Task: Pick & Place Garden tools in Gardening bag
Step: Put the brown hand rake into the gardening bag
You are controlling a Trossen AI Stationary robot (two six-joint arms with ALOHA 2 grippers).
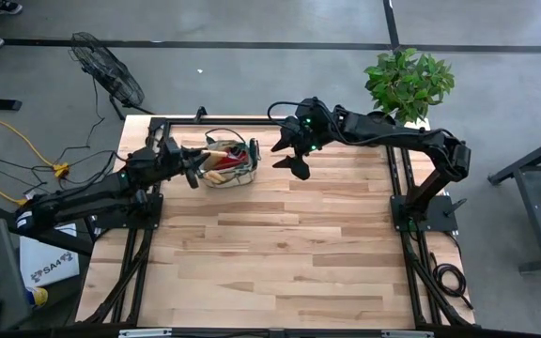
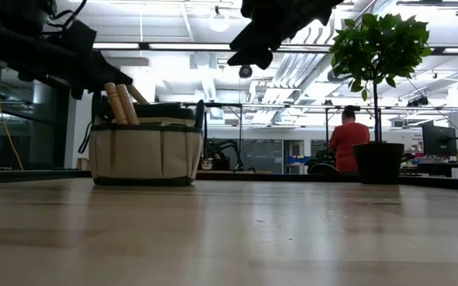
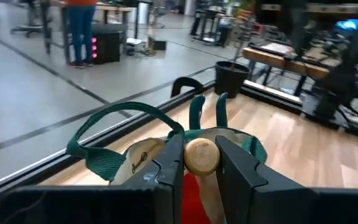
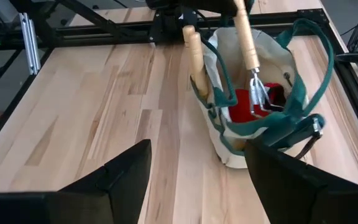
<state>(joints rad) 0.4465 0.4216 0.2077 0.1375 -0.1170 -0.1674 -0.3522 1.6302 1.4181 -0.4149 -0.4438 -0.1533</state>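
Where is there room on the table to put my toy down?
Nearly all the table is bare: everything in front of the gardening bag, and the stretch beside it under the right gripper. It is crowded only at the bag, where the left gripper holds a wooden handle.

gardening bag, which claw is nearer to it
Left. The left claw is at the gardening bag, shut on a wooden handle sticking out. The right claw hovers open beside it.

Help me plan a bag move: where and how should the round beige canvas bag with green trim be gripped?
Grip a green loop handle of the round beige canvas bag, coming from above. The loops arch clear over the rim, while the wooden tool handles lean out toward the left claw, shut on one of them. The right claw hangs open beside the bag, free for it.
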